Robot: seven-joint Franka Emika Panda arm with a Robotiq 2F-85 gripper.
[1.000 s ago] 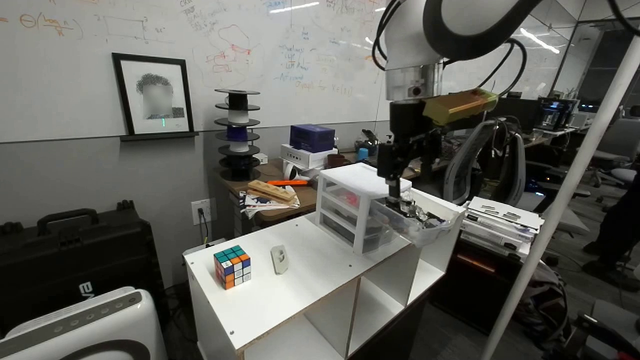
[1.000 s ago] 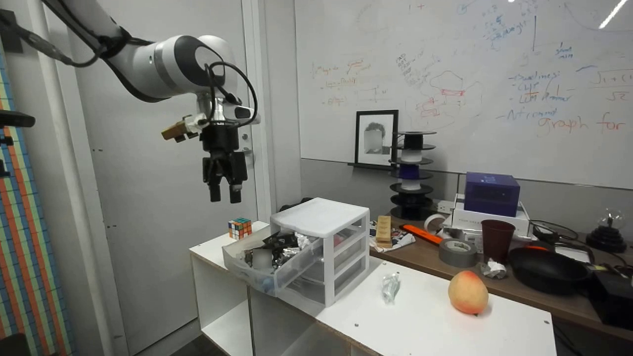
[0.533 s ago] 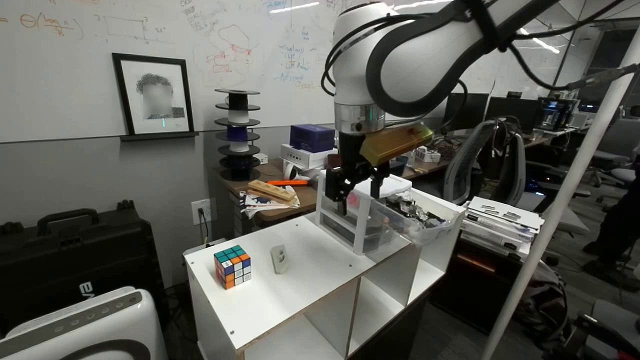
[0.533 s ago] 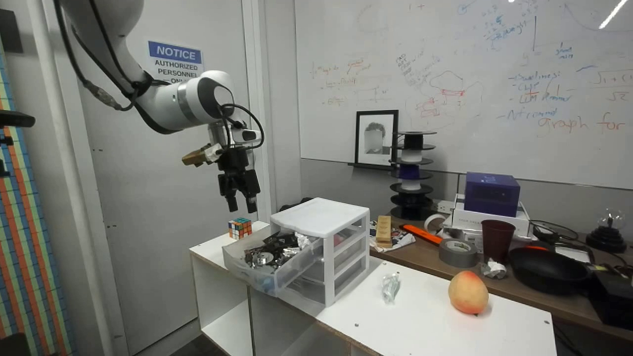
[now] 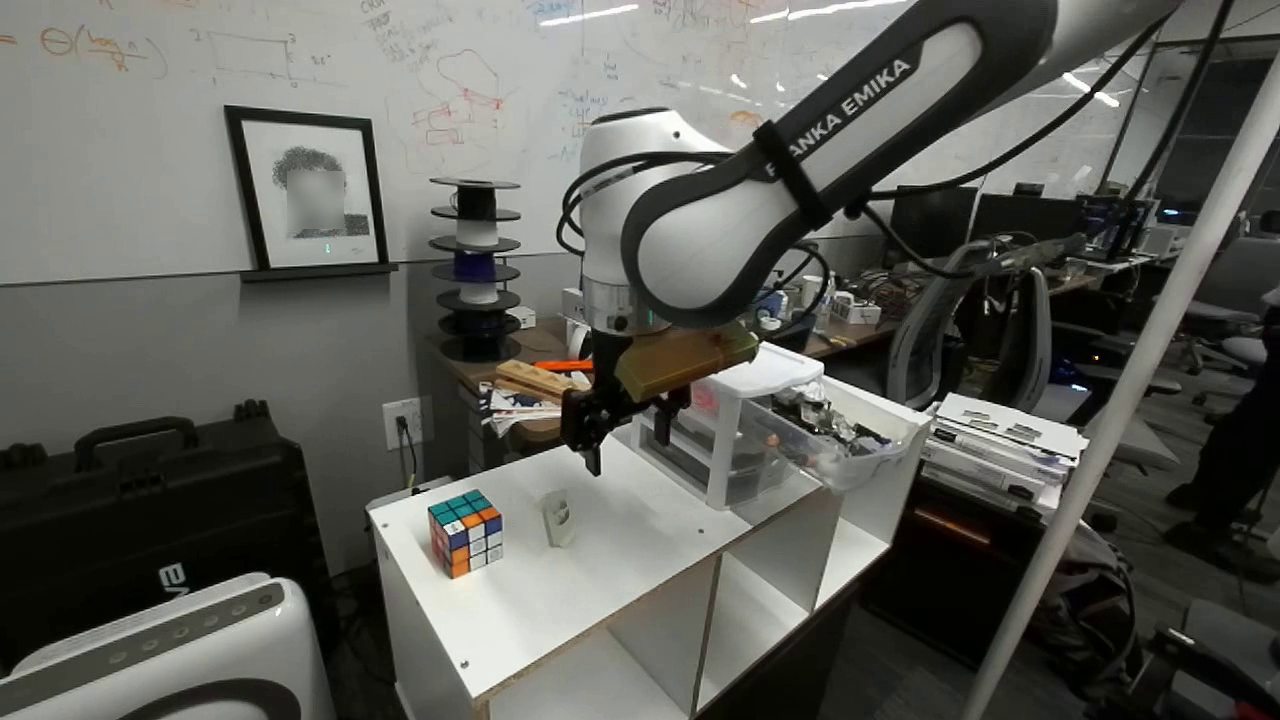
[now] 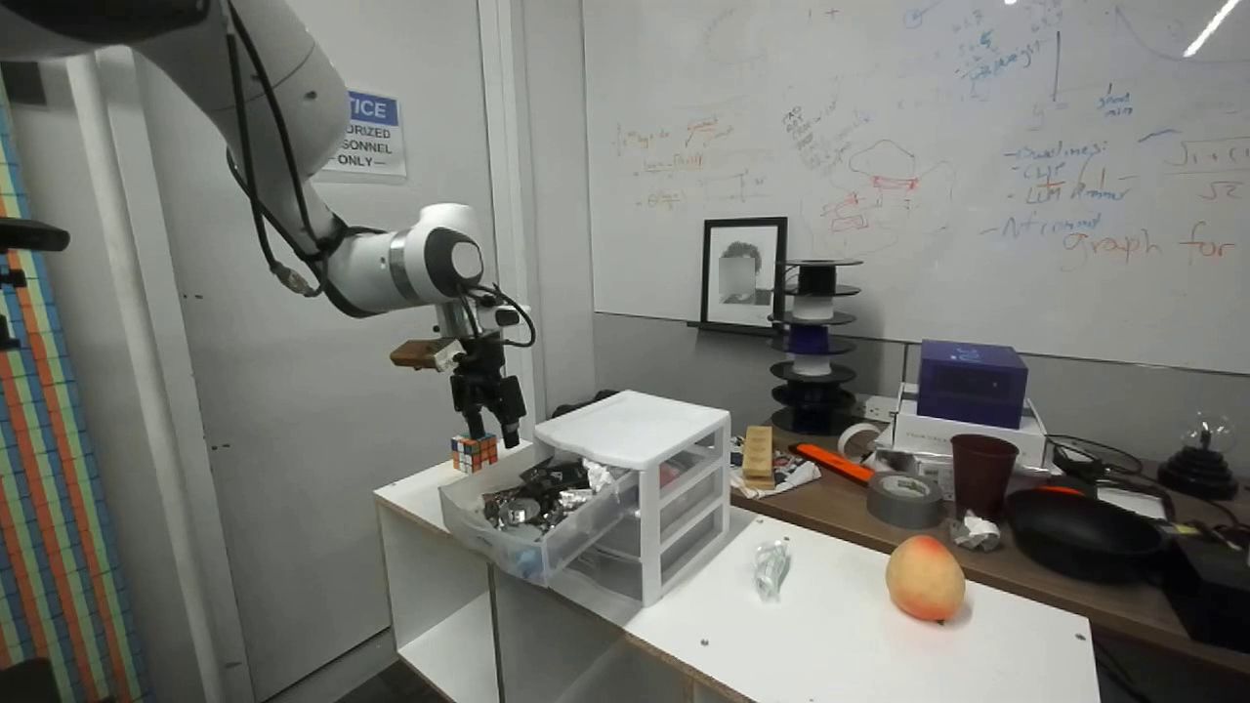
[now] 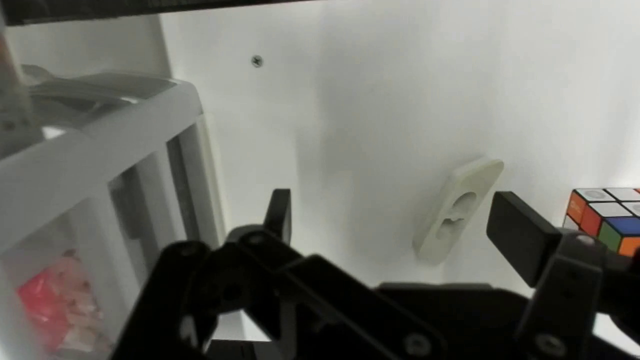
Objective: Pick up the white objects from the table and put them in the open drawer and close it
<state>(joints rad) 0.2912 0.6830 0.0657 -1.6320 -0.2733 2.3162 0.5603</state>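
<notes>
- We find the white piece lying on the table, matte and oblong, with two rounded hollows; in an exterior view it lies just right of the cube, apart from it.
- The cube is hard-edged, gridded in several colours.
- We see the fingers, black and blunt, spread wide and released above the table; in the wrist view the white piece shows in the gap between them.
- Farther right in an exterior view stands the unit, a boxy white plastic frame with a flat lid.
- Its drawer, shallow and of translucent plastic, stands pulled out; in both exterior views we see it heaped with jumbled scraps, black and silvery, some crumpled.
- Through the unit's side we make out a glossy pink thing, too unclear to name.
- Open cubbies sit below the table's smooth top.
</notes>
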